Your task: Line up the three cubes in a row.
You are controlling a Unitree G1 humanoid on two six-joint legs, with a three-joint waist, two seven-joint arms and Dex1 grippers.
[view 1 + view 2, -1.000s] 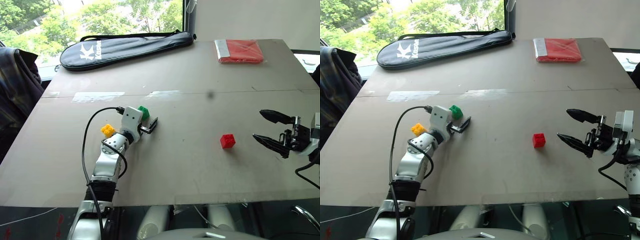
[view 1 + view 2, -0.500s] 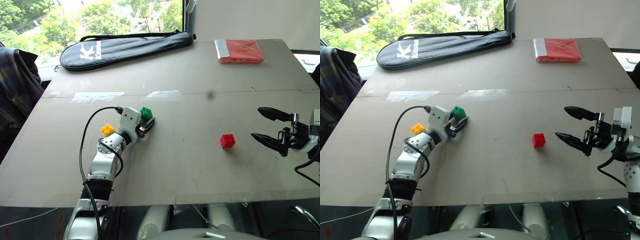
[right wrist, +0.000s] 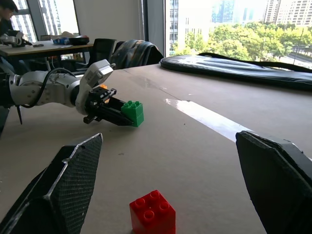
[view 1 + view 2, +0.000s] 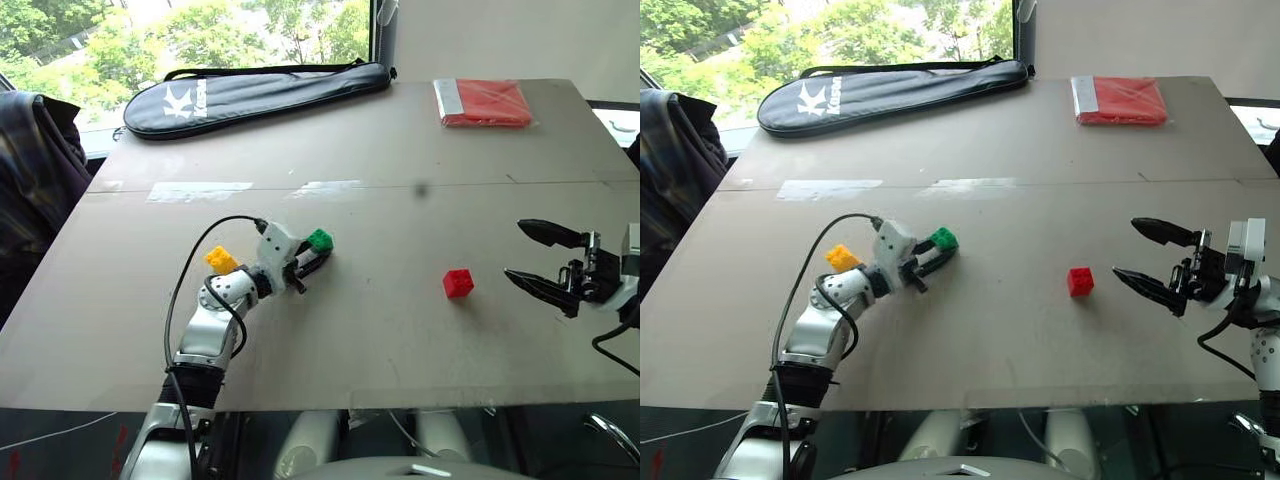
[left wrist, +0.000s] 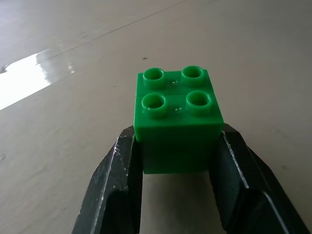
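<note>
My left gripper is shut on the green cube, low over the table left of centre; the left wrist view shows the studded green cube pinched between both black fingers. Just behind the left wrist sits the yellow cube on the table. Right of centre rests the red cube. Beyond it, near the right edge, my right gripper hovers open, empty and pointing left toward the red cube.
A black racket bag lies along the table's far left edge. A flat red packet lies at the far right corner. A dark jacket hangs over a chair by the table's left side.
My left gripper has shut on the green cube and swung to the right with it, toward the table's centre. The right gripper has stayed put.
</note>
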